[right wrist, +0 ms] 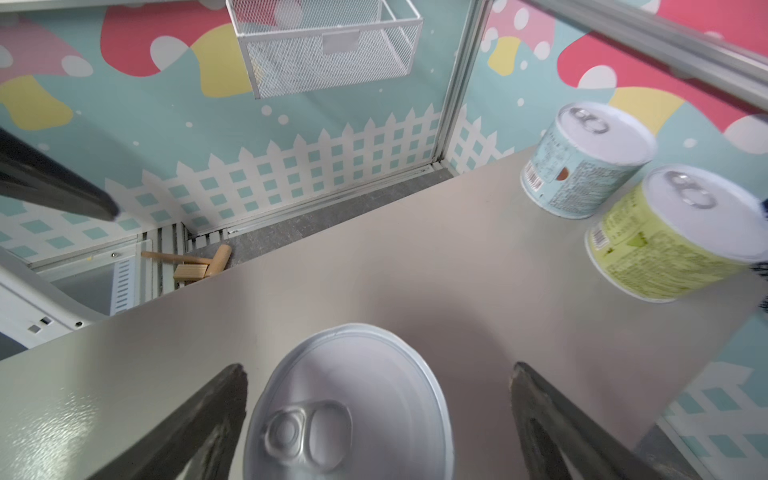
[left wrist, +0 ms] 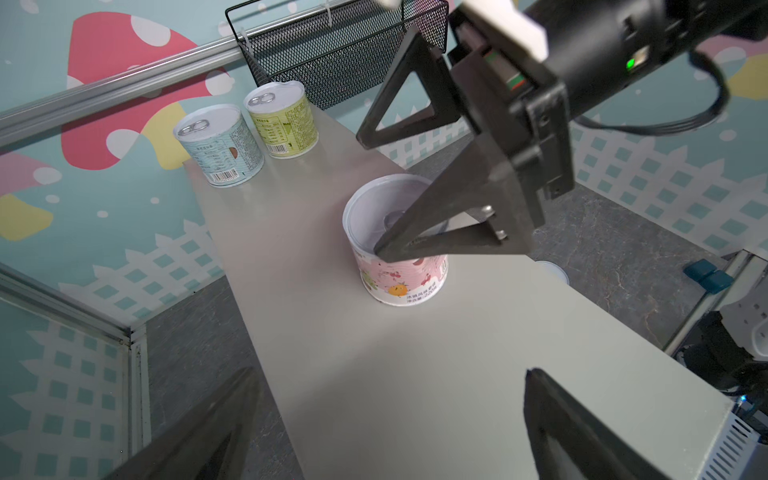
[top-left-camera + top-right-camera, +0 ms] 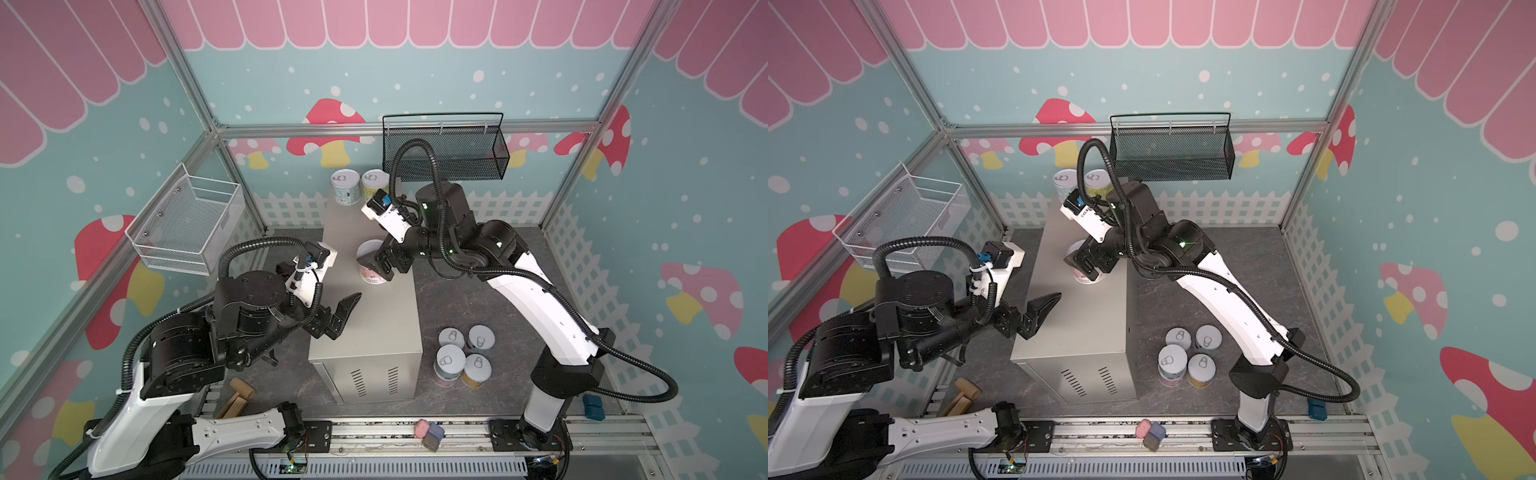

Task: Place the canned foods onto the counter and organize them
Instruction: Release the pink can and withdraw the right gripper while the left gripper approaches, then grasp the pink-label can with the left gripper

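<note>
counter (image 2: pixel 415 374) – smooth matt painted metal, pink can (image 2: pixel 401 276) – glossy paper label, satin metal lid, black basket (image 2: pixel 332 45) wire mesh, mallet (image 1: pixel 216 259) bare wood

Right end effector (image 3: pixel 375 262) sits at the pink can (image 3: pixel 371 277) on the counter (image 3: pixel 374 320); left end effector (image 3: pixel 343 316) hangs spread.

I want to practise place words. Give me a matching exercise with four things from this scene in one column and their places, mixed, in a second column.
Things:
1. pink can
2. blue can
3. black basket
4. mallet

Places:
A. hanging high at the back
B. on the floor, front left of the counter
C. mid-counter, between the jaws of the open right gripper
D. at the counter's far end, beside the green can

Pairs: 1-C, 2-D, 3-A, 4-B
</note>
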You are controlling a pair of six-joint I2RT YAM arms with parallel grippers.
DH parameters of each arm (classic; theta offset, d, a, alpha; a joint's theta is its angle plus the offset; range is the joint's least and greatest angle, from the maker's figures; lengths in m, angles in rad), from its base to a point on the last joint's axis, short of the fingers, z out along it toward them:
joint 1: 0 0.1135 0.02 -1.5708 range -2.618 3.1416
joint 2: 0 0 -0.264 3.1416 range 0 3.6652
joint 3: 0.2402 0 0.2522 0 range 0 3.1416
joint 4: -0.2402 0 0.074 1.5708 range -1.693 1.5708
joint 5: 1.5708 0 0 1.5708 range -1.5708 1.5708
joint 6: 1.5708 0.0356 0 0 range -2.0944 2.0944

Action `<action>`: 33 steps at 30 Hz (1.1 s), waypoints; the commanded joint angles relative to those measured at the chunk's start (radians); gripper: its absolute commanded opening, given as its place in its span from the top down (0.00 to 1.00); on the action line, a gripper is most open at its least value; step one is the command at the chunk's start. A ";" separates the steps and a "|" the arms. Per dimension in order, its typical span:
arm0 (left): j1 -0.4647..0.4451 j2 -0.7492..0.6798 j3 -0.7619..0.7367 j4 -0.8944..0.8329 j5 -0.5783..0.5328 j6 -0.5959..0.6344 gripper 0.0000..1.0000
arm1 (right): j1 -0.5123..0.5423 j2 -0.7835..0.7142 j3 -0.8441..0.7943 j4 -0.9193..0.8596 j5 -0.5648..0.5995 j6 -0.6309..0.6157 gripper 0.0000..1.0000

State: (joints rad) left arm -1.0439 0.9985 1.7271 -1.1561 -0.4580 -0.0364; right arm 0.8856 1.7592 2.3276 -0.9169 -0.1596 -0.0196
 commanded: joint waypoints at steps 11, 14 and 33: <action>0.030 0.088 -0.049 0.203 0.011 0.010 0.01 | 0.001 -0.492 -0.491 0.106 0.393 0.129 0.01; 0.083 0.131 -0.031 0.207 0.056 -0.021 0.01 | 0.000 -0.568 -0.596 0.118 0.296 0.121 0.01; 0.239 0.201 -0.040 0.223 0.240 -0.086 0.08 | 0.001 -0.771 -0.955 0.227 0.198 0.078 0.01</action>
State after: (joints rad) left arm -0.8238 1.2079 1.6871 -0.9463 -0.2672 -0.1051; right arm 0.8845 0.9993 1.3899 -0.7425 0.0471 0.0906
